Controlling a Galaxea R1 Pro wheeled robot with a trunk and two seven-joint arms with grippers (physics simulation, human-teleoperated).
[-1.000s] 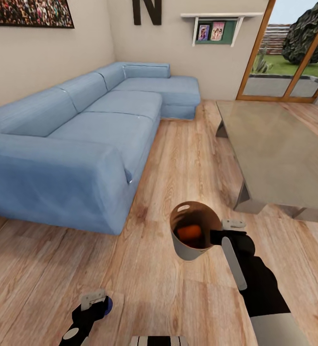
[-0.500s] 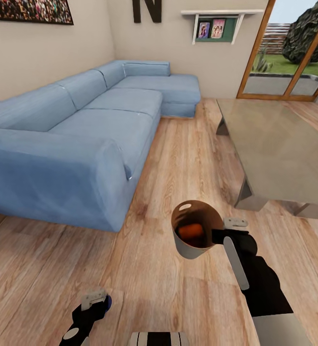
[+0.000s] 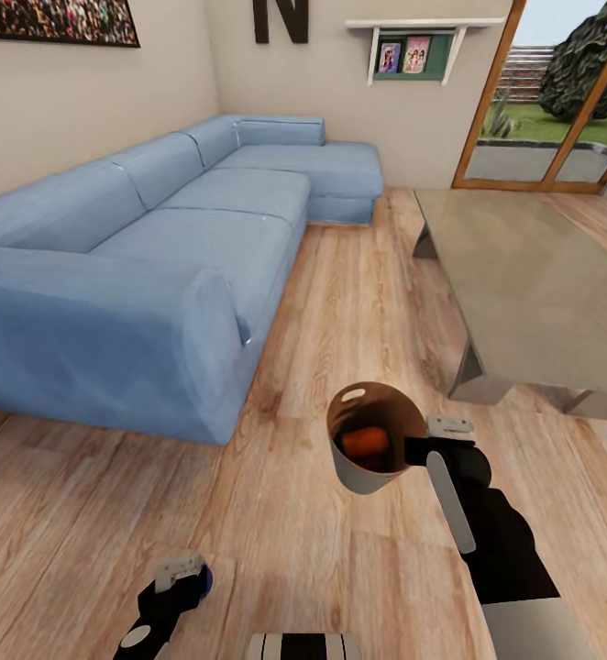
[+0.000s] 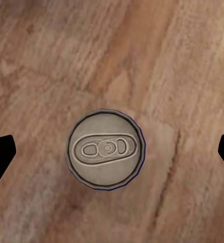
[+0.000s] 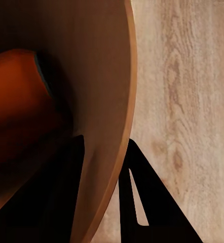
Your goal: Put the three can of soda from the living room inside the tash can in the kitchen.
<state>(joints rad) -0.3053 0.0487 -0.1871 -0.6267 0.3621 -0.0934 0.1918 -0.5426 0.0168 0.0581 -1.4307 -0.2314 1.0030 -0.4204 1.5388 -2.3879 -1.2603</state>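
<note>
My right gripper point(image 3: 429, 441) is shut on the rim of the trash can point(image 3: 363, 479), a pale grey bin with a tan-brown inside, held above the wood floor. One orange can of soda point(image 3: 363, 441) lies inside it. In the right wrist view the fingers point(image 5: 135, 192) pinch the bin wall point(image 5: 91, 76), with the orange can point(image 5: 15, 101) just beyond. My left gripper point(image 3: 180, 570) is low at the near left and open. Between its wide-apart fingers, a can point(image 4: 106, 150) with a silver-grey top and dark blue edge stands upright on the floor; a blue bit point(image 3: 206, 579) peeks beside the gripper.
A blue sectional sofa point(image 3: 157, 275) runs along the left wall. A long low grey table point(image 3: 533, 284) stands to the right, with a strip of plank floor point(image 3: 358, 293) between them. Glass doors point(image 3: 542, 101) are at the far right.
The whole view shifted slightly a second ago, so the camera moved. Both grippers, the bin and the orange can inside it hold the same places.
</note>
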